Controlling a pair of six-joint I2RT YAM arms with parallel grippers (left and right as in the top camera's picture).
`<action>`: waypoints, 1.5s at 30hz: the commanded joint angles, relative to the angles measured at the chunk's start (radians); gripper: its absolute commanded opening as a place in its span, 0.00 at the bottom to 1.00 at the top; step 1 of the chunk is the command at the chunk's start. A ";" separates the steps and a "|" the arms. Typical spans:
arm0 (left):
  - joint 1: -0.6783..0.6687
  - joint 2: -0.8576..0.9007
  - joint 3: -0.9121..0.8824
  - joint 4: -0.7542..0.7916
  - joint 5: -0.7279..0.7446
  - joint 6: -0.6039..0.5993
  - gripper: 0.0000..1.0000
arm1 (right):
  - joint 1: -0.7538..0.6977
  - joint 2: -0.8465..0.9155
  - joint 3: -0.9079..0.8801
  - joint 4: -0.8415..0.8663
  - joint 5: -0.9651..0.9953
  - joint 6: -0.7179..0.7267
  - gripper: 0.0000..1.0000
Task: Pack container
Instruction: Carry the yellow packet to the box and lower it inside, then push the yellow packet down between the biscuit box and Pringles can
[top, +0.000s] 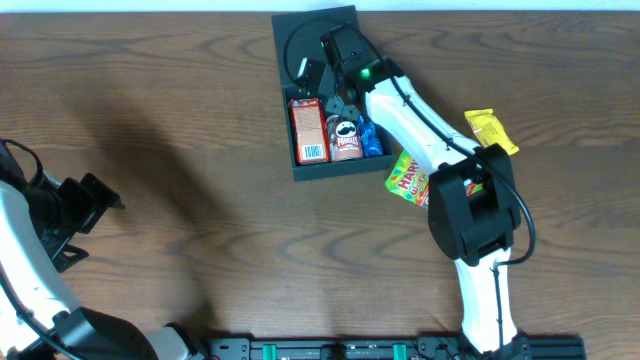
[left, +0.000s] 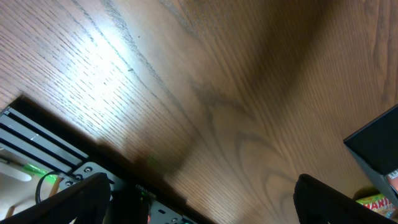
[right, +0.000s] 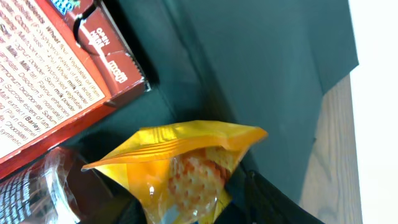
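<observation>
The container (top: 284, 90) is a dark, shallow square box at the back of the table. In it stand a red-and-white carton (top: 308, 130), a small Pringles can (top: 345, 138) and a blue packet (top: 371, 138). My right gripper (top: 335, 85) reaches down into the box's far half. In the right wrist view a yellow cracker packet (right: 180, 168) lies between the fingers of the right gripper (right: 193, 208), over the box floor (right: 261, 56) beside the carton (right: 56, 93). The jaws stand apart on either side of it. My left gripper (top: 85, 215) hangs open over bare wood at the left.
A Haribo packet (top: 408, 180) lies on the table just right of the box. Another yellow packet (top: 491, 130) lies further right. The left wrist view shows the box's corner (left: 376, 146) and the table's front rail (left: 37, 155).
</observation>
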 joint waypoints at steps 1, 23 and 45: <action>0.004 -0.003 0.011 -0.003 -0.004 0.000 0.95 | 0.005 -0.038 0.064 -0.022 -0.013 0.043 0.52; 0.004 -0.003 0.011 -0.003 -0.004 0.000 0.95 | 0.008 -0.094 0.090 -0.105 0.096 0.319 0.22; 0.004 -0.003 0.011 -0.003 -0.004 0.000 0.95 | -0.053 -0.098 -0.059 -0.206 -0.146 1.518 0.38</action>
